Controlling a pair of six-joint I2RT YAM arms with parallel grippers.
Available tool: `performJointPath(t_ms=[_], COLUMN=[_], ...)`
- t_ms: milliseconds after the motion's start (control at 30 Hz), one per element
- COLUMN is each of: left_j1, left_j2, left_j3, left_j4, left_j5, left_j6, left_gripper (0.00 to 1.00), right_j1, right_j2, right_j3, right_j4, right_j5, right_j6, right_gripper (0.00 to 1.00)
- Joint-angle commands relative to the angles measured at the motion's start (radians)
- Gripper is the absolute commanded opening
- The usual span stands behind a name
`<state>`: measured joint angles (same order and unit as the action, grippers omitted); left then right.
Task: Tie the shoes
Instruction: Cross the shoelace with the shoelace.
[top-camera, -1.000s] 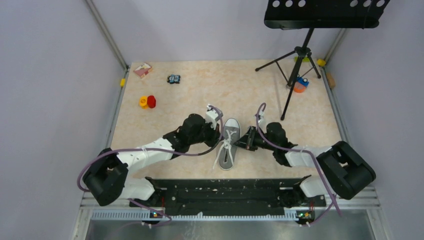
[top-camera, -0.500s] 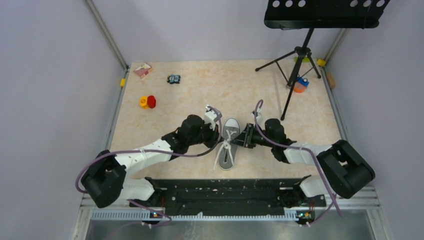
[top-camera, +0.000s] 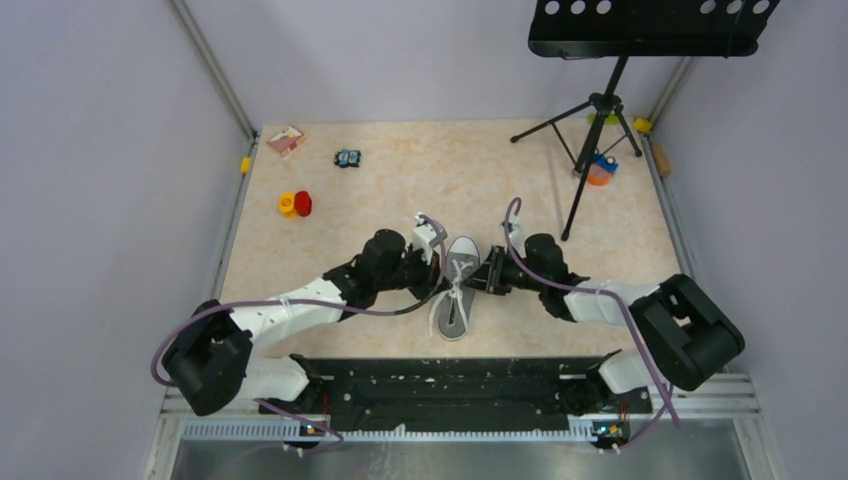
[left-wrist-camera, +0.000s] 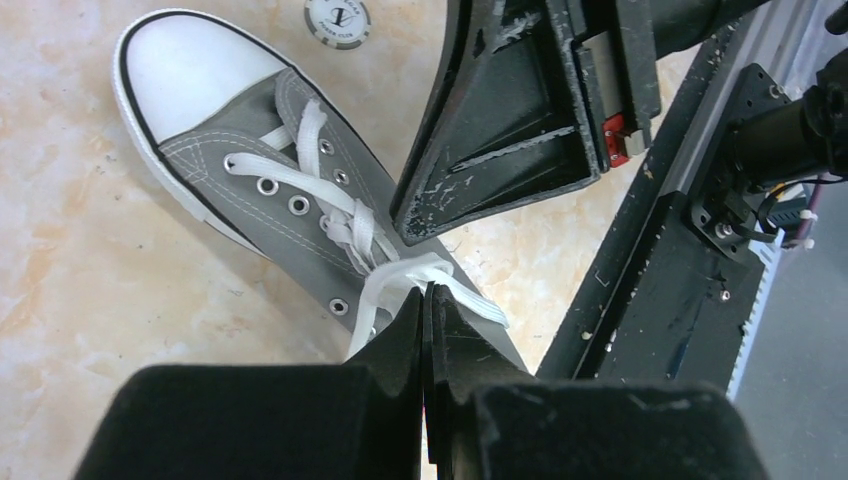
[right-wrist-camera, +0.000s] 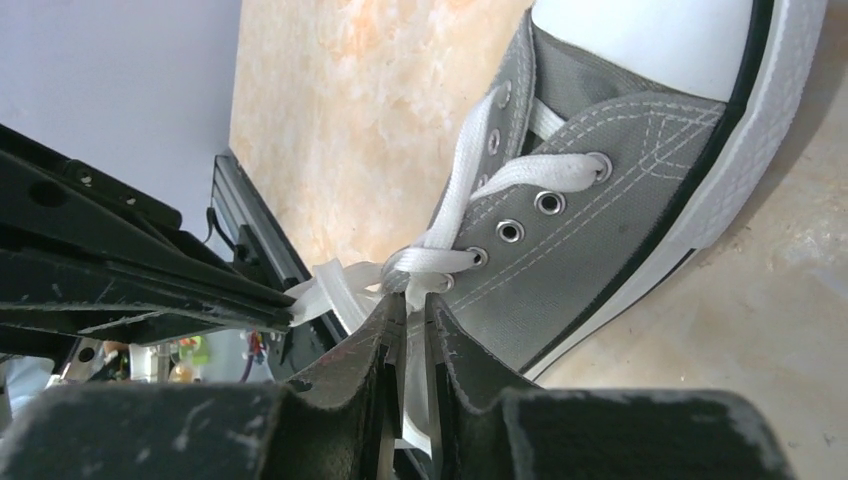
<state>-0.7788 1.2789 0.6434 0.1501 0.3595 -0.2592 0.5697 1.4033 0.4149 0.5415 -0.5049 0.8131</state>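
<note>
Marbled table (top-camera: 400, 180) carries the sneaker (top-camera: 462, 258) near 6 o'clock, toe toward 12. From 9 the left gripper (left-wrist-camera: 425, 300) is clenched on its lace (left-wrist-camera: 400, 278); from 3 the right gripper (right-wrist-camera: 408, 305) pinches the lace too.

Right gripper (top-camera: 472, 283) closer in at the sneaker's (top-camera: 459, 260) laces (top-camera: 452, 298).
</note>
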Motion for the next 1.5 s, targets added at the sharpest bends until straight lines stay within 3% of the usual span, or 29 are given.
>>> performJointPath(t_ms=[0, 600, 1467], left_j1=[0.004, 0.004, 0.013], left_j2=[0.004, 0.033, 0.009], left_j3=[0.034, 0.03, 0.02], left_j4=[0.028, 0.028, 0.055], left_j5=[0.055, 0.042, -0.049], left_j6=[0.014, 0.005, -0.038], left_gripper=[0.0, 0.0, 0.0], right_j1=[0.012, 0.015, 0.065], right_j2=[0.021, -0.004, 0.036], right_j3=[0.041, 0.002, 0.039], right_j4=[0.003, 0.08, 0.12], right_j5=[-0.013, -0.106, -0.099], right_j6=[-0.031, -0.046, -0.028], right_gripper=[0.14, 0.11, 0.21])
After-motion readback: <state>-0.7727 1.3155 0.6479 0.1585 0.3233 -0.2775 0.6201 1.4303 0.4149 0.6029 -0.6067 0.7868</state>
